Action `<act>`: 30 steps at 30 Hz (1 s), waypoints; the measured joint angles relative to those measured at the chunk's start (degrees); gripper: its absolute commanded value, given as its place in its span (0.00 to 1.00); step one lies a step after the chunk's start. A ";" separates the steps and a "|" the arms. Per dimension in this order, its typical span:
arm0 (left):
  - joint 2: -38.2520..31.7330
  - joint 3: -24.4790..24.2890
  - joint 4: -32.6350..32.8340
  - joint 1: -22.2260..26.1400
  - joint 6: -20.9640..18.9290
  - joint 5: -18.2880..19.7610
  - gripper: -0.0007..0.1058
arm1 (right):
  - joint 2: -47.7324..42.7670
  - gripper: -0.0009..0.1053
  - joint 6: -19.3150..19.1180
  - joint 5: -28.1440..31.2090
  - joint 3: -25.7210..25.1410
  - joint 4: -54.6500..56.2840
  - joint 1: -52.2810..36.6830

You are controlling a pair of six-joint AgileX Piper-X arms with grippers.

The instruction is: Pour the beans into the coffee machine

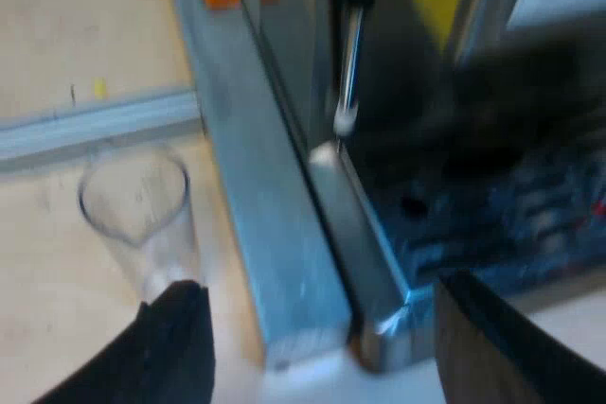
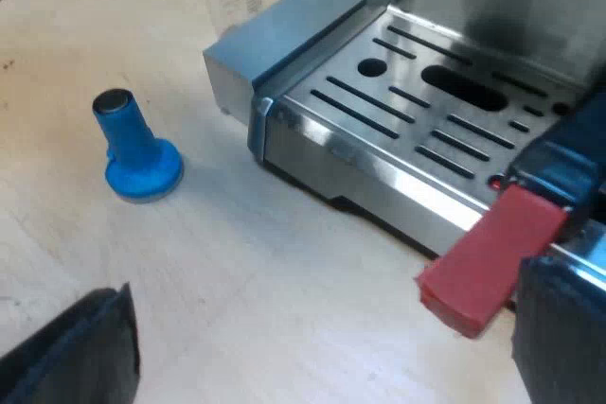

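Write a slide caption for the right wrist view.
Right gripper open over the table; blue tamper upright near the espresso machine, red handle end at its front.

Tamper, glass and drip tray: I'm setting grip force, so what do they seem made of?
Tamper: matte blue plastic by its look, with a grey, maybe metal, top. Glass: clear glass or plastic; the table shows through it. Drip tray: brushed metal, slotted, with bright reflections.
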 measured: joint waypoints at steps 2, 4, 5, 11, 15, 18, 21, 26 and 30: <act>-0.60 -1.77 0.00 0.00 -2.02 0.13 0.51 | -1.97 0.77 0.27 0.00 -1.28 3.94 0.00; -0.88 -3.57 0.11 0.00 -3.19 0.13 0.51 | -4.25 0.77 0.84 0.10 -3.17 7.22 0.00; -1.02 -4.12 0.09 0.00 -3.27 0.28 0.51 | -4.46 0.77 0.84 0.10 -3.35 7.81 0.00; -1.20 -9.85 0.27 -0.97 -3.57 0.87 0.51 | -9.14 0.77 0.96 2.52 -8.42 12.73 0.00; -1.20 -12.48 0.57 -3.02 -3.55 1.15 0.51 | -10.46 0.77 0.96 4.45 -10.50 16.47 -1.41; -1.52 -14.47 2.40 -3.44 -3.55 1.44 0.51 | -12.34 0.77 1.03 4.75 -14.74 25.95 -8.02; -2.09 -15.19 2.92 -3.44 -3.63 1.41 0.51 | -13.87 0.77 0.42 4.75 -17.56 30.31 -14.17; -3.45 -15.17 3.04 -3.44 -3.63 1.41 0.51 | -15.87 0.77 -0.52 4.01 -20.89 34.96 -22.22; -4.23 -15.17 3.04 -3.44 -3.63 1.41 0.51 | -17.04 0.77 -1.65 3.00 -22.75 38.63 -28.62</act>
